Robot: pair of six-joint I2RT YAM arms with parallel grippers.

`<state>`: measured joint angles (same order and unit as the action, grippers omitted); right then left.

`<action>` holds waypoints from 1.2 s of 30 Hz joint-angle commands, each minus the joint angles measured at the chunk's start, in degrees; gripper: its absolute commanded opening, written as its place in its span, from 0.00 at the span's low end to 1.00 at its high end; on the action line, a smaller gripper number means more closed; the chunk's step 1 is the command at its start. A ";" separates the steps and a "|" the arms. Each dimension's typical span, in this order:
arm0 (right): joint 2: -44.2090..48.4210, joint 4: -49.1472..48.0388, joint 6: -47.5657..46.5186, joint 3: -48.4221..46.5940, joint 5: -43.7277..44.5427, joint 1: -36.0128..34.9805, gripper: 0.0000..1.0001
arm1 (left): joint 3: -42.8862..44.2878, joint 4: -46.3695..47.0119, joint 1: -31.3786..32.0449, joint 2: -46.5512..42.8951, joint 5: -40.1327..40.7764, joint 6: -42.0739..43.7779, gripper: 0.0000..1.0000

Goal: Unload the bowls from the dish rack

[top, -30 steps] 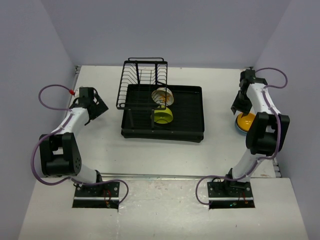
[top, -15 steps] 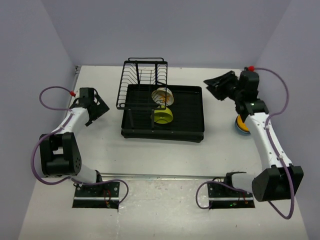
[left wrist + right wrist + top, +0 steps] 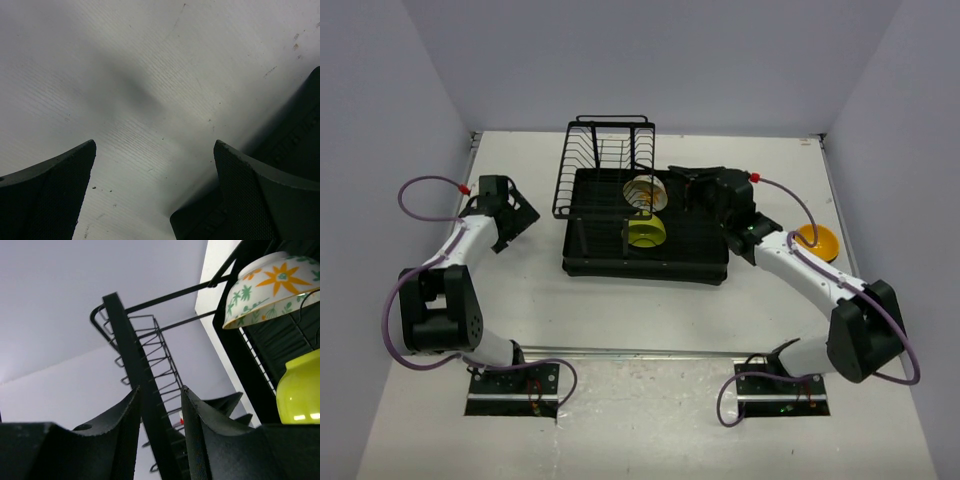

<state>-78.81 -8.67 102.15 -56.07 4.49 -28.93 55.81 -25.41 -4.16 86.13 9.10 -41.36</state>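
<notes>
My right gripper (image 3: 682,180), narrowly apart, hangs over the dish rack (image 3: 645,270) to take the patterned bowl (image 3: 645,190); my left gripper (image 3: 517,213) rests wide apart near the surface's (image 3: 620,310) left edge.

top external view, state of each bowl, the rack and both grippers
patterned bowl: tilted on edge in dish rack
yellow-green bowl: on edge in the rack
orange bowl: out, on the table
left gripper: open, empty
right gripper: open, empty, at the rack

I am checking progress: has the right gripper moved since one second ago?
Yes. The right gripper moved left, from over the orange bowl to above the right side of the dish rack.
</notes>
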 commanded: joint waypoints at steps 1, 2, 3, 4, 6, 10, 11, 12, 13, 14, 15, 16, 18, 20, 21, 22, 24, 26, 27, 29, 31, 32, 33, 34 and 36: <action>-1.96 -1.19 7.09 -2.02 9.91 -2.96 0.38 | 0.70 -0.61 -0.32 -1.84 -0.23 -1.26 1.00; -2.40 2.65 9.71 -2.89 10.79 -3.50 0.38 | 0.79 -0.61 -0.32 -1.84 -0.31 -1.44 1.00; -2.84 3.82 10.78 -2.99 12.45 -4.11 0.38 | 0.88 -0.52 -0.23 -1.84 -0.31 -1.53 1.00; -3.63 4.09 12.01 -2.99 13.34 -5.34 0.38 | 0.88 -0.61 -0.32 -1.84 -0.23 -1.87 1.00; -4.69 6.20 13.16 -3.78 15.54 -6.40 0.38 | 1.14 -0.87 -0.32 -1.84 0.21 -2.05 1.00; -7.50 9.53 15.97 -5.62 17.22 -8.24 0.38 | 1.84 -1.48 -0.32 -1.75 1.88 -1.79 1.00; -8.29 10.85 16.41 -6.32 17.83 -8.34 0.38 | 2.02 -1.57 -0.32 -1.75 2.06 -1.70 1.00; -8.73 11.21 16.42 -6.68 18.35 -8.60 0.38 | 2.19 -1.57 -0.32 -1.67 2.15 -1.53 1.00; -9.17 11.39 16.50 -7.03 18.79 -8.69 0.38 | 2.28 -1.49 -0.23 -1.66 1.97 -1.27 1.00; -10.04 12.26 17.03 -7.55 19.15 -8.86 0.38 | 2.37 -1.57 -0.23 -1.58 1.88 -1.09 1.00; -10.31 12.44 17.38 -7.73 19.76 -8.95 0.38 | 2.46 -1.49 -0.32 -1.49 1.88 -1.00 1.00; -10.58 12.45 17.82 -7.73 20.64 -9.04 0.39 | 2.55 -1.57 -0.32 -1.31 1.80 -0.74 1.00; -11.63 13.06 18.26 -8.17 21.43 -9.22 0.39 | 2.81 -1.84 -0.32 -1.14 1.80 -0.56 1.00; -12.60 13.06 18.26 -8.96 21.87 -9.30 0.39 | 2.99 -1.84 -0.32 -0.79 1.71 -0.38 1.00; -13.56 12.89 18.44 -9.05 22.14 -9.30 0.39 | 2.99 -1.84 -0.32 -0.79 1.62 -0.38 1.00; -14.09 12.62 18.70 -9.23 22.23 -9.48 0.39 | 3.07 -1.92 -0.32 -0.52 1.62 -0.30 1.00; -15.67 11.66 19.40 -9.58 22.40 -9.48 0.39 | 2.99 -1.84 -0.23 -0.43 1.18 -0.47 1.00; -16.64 10.51 19.75 -10.19 22.05 -9.48 0.39 | 2.99 -1.84 -0.32 -0.26 1.09 -0.38 1.00; -17.08 10.34 19.67 -10.54 22.05 -9.48 0.39 | 2.99 -1.84 -0.32 -0.26 1.09 -0.38 1.00; -18.22 9.98 18.79 -11.77 22.40 -9.48 0.39 | 2.99 -1.93 -0.32 0.00 1.09 -0.21 1.00; -19.01 9.20 18.62 -12.39 22.75 -9.39 0.39 | 2.90 -1.84 -0.32 -0.08 1.18 0.14 1.00; -19.28 9.28 18.79 -12.65 22.67 -9.48 0.39 | 2.90 -1.92 -0.32 -0.08 1.27 0.23 1.00; -19.54 9.28 18.88 -13.00 22.58 -9.48 0.39 | 2.81 -1.93 -0.32 -0.08 1.44 0.32 1.00; -19.98 9.11 18.35 -13.44 22.58 -9.48 0.39 | 2.72 -1.93 -0.32 -0.08 1.53 0.58 1.00; -20.07 9.02 18.44 -13.62 22.49 -9.48 0.39 | 2.38 -1.66 -0.32 -0.08 1.53 0.76 1.00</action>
<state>-98.63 1.65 113.60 -66.98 23.66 -37.98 56.80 -26.83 -4.16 86.17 9.80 -42.13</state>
